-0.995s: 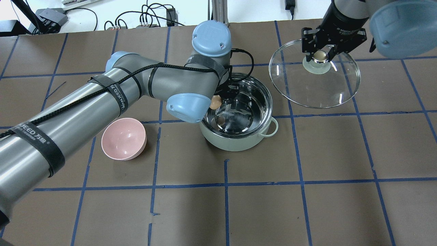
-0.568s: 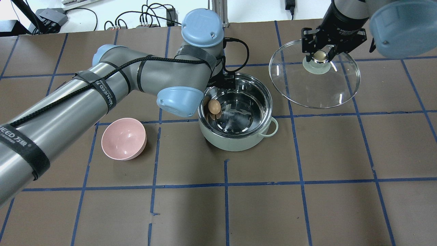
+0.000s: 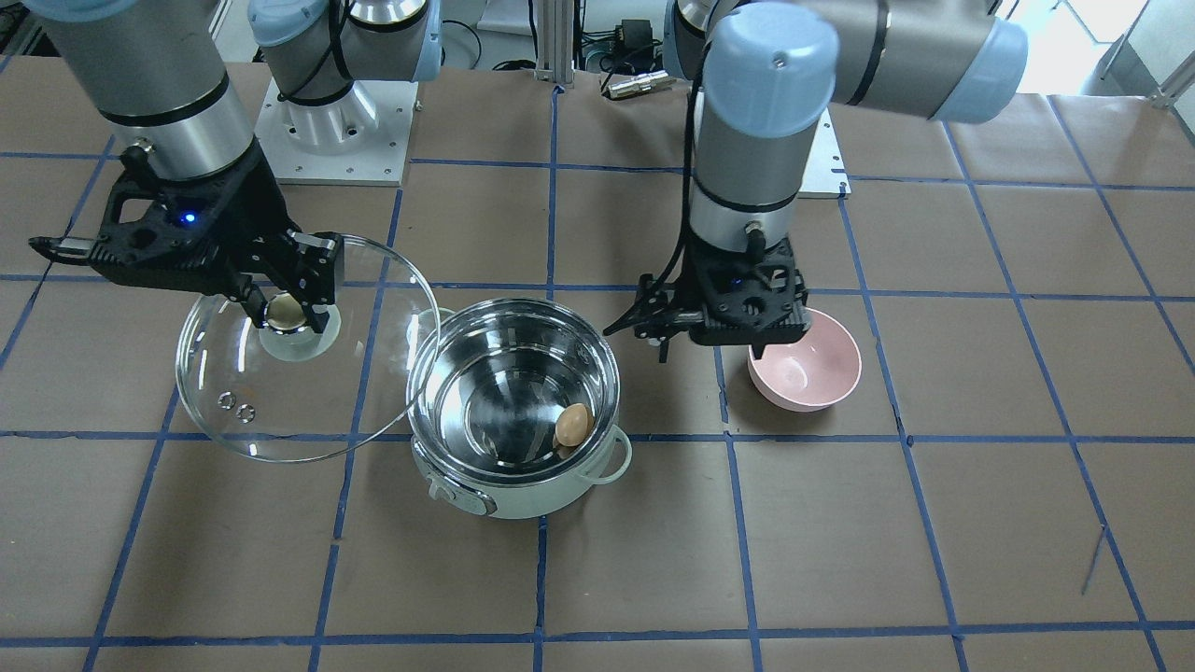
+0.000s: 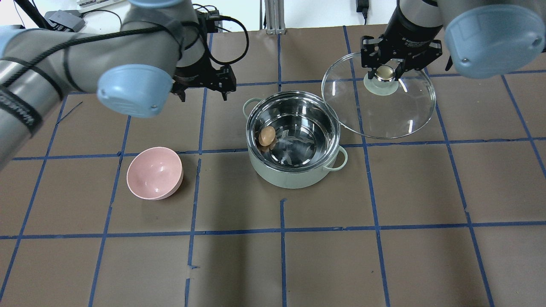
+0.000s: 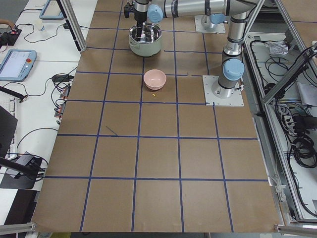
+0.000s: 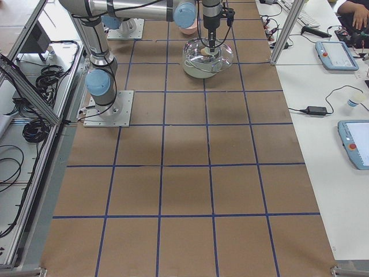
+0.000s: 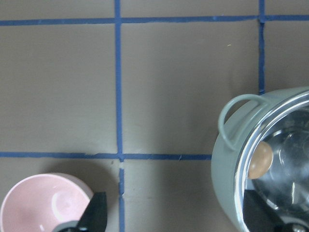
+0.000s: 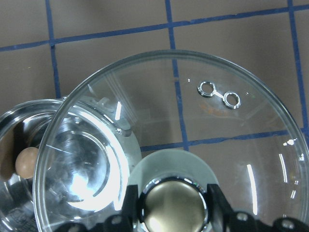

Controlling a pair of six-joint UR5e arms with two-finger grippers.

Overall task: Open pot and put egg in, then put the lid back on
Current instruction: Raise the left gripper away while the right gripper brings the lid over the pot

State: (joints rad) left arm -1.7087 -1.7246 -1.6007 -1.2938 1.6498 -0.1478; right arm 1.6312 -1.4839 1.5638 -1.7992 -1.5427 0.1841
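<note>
The mint-green pot (image 4: 290, 181) stands uncovered at mid-table, also in the front view (image 3: 523, 499). The tan egg (image 4: 267, 135) lies inside against its steel wall (image 3: 572, 424) (image 7: 260, 161) (image 8: 26, 162). My right gripper (image 4: 385, 73) (image 3: 288, 313) (image 8: 174, 208) is shut on the lid's gold knob. It holds the glass lid (image 4: 384, 115) (image 3: 280, 401) (image 8: 217, 125) tilted above the table, its edge overlapping the pot's rim. My left gripper (image 4: 204, 96) (image 3: 714, 345) (image 7: 176, 217) hangs open and empty between the pot and the bowl.
A pink bowl (image 4: 154, 172) (image 3: 805, 369) (image 7: 43, 203) sits on the brown gridded table, on the robot's left of the pot. Cables and boxes lie beyond the table's far edge. The arm bases stand behind the pot in the front view.
My left gripper let the egg go into the pot and pulled back to the left, away from the pot. The right gripper carried the lid a little leftward, over the pot's rim.
</note>
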